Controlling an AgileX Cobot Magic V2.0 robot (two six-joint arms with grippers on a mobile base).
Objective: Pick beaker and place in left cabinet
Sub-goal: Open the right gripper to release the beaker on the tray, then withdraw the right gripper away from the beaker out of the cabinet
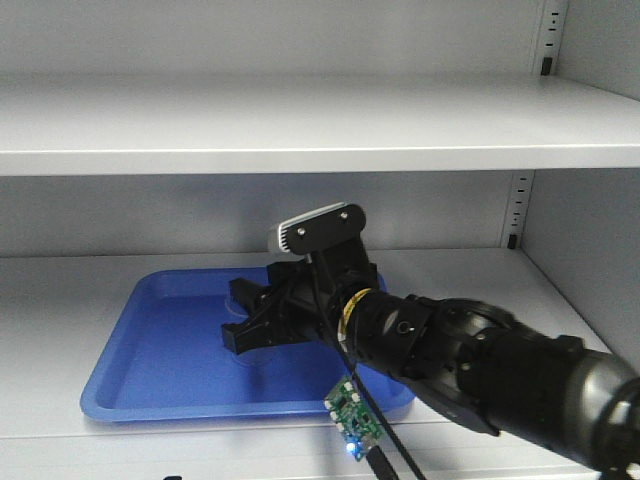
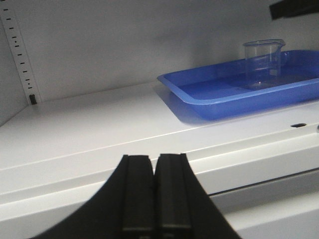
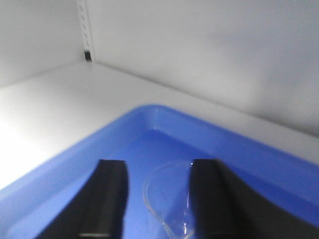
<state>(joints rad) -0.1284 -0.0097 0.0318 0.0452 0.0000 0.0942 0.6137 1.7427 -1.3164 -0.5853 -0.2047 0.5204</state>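
Now right end effector (image 3: 152,199) spread above beaker (image 2: 262,63), apparently untouched, inside blue tray (image 1: 120,385); left end effector (image 2: 155,194) closed.

Clear glass beaker (image 2: 263,63) — glossy plastic tray (image 2: 234,102)

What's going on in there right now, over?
Right gripper open above beaker, standing in blue tray. Left gripper shut, empty. Nothing in the way.

Right arm is reaching in from the lower right, wrist level, right gripper (image 1: 250,318) holding its jaws spread apart. Left gripper (image 2: 155,199) is sitting low, fingers pressed together.
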